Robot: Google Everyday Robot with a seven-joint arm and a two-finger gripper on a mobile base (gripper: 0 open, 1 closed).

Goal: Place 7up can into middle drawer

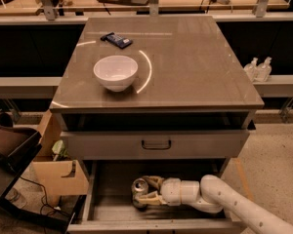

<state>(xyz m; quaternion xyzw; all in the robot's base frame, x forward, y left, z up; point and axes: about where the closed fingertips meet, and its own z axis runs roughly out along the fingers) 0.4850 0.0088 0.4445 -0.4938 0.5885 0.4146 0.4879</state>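
Note:
The 7up can (139, 186) stands inside the open middle drawer (105, 209), left of its centre, shiny top up. My gripper (145, 191) reaches in from the right on a white arm, low in the drawer. Its fingers (152, 196) lie on both sides of the can and are opening. The can's lower body is partly hidden by the fingers.
A white bowl (115, 72) and a dark snack bar (116, 40) sit on the cabinet top (195, 67). The upper drawer front with a dark handle (156, 144) is shut above the open drawer. A cardboard box (58, 172) stands at the left. Two bottles (258, 69) sit at the right.

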